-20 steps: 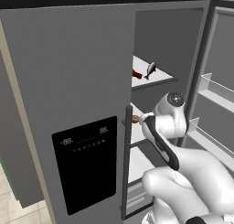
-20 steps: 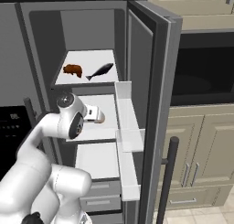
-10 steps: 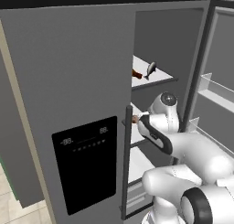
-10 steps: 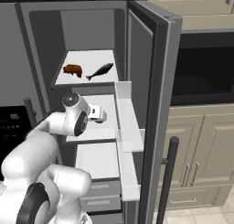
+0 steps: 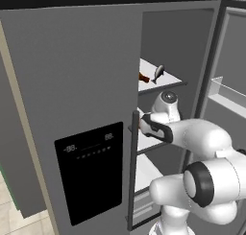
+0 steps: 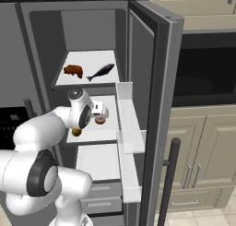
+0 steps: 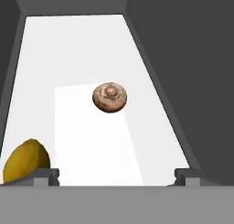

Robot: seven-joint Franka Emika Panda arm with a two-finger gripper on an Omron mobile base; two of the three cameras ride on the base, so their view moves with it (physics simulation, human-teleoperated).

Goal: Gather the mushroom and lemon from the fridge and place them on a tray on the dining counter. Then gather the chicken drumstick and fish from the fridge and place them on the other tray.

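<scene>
On the white middle fridge shelf (image 7: 82,45) lies a brown mushroom (image 7: 109,98), a little ahead of my open gripper (image 7: 116,177) and apart from it. A yellow lemon (image 7: 25,160) sits close by the left fingertip (image 7: 45,176). From the right base view, the gripper (image 6: 103,113) reaches in over that shelf, with the mushroom (image 6: 100,121) just below it and the lemon (image 6: 76,132) nearer the front. One shelf up rest a brown chicken drumstick (image 6: 73,70) and a dark fish (image 6: 101,72); the fish (image 5: 158,72) also shows from the left. The trays and dining counter are out of view.
The fridge's right door stands open, its clear door bins (image 6: 126,128) close beside my arm. The shut left door carries a black dispenser panel (image 5: 91,171) and a handle (image 5: 133,167). Drawers (image 6: 97,202) lie under the shelves. Beige cabinets (image 6: 203,165) and a dark microwave (image 6: 203,68) stand to the right.
The arm has stretched deeper into the fridge over the middle shelf, bringing the hand closer to the mushroom. The jaws stayed open.
</scene>
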